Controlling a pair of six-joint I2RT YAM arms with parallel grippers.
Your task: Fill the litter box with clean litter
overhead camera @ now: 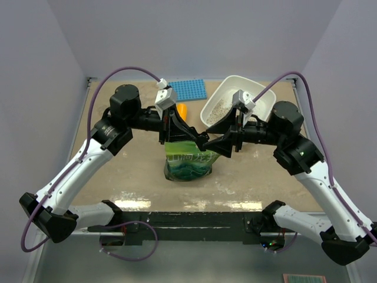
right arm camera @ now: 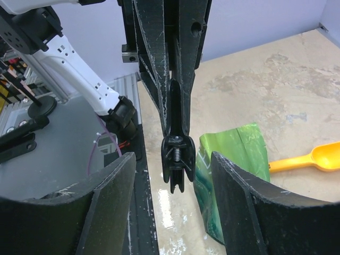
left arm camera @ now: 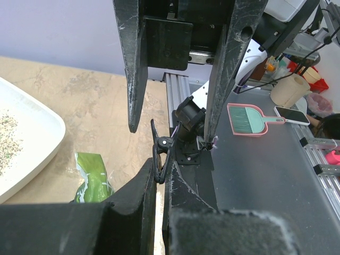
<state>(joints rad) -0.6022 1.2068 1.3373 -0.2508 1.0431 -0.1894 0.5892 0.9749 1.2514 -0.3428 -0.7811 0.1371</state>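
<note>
Mottled beige tabletop (overhead camera: pixel 118 177) between pale walls carries the work. Left gripper (overhead camera: pixel 203 141) is clamped on a black spring clip (left arm camera: pixel 161 154), just above the green foil bag (overhead camera: pixel 188 164) standing at centre. Right gripper (right arm camera: pixel 172 155) is spread wide, one finger on each side of the clip, gripping nothing. Litter box (left arm camera: pixel 37 114) sits rear right and holds a thin spread of clean litter (overhead camera: pixel 221 109). Expect the bag to be heavy, soft and crinkly. Grasp its top edge and support it low, since the granules will likely shift and pour freely.

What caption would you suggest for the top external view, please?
Left arm and right arm meet above the green bag; the litter box behind holds some clean litter.
</note>
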